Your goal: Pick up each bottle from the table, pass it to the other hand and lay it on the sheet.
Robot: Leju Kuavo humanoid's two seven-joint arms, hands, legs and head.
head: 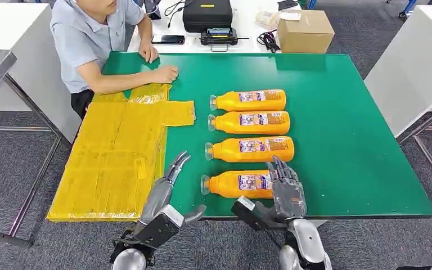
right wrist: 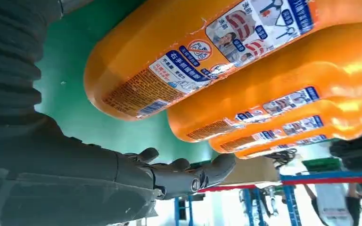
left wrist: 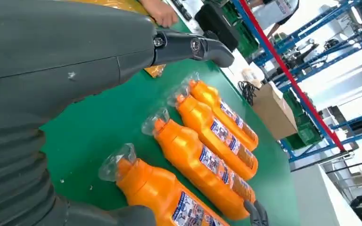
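Note:
Several orange bottles lie in a row on the green table, caps pointing left. The nearest bottle lies close to the front edge. My right hand hovers over its base end with fingers spread, holding nothing. My left hand is stretched flat over the table between the yellow sheet and that bottle's cap, fingers straight and empty. The other bottles lie farther back.
A person sits at the far left corner with a hand resting on the table by the sheet. A cardboard box, a black case and cables sit on the white table behind.

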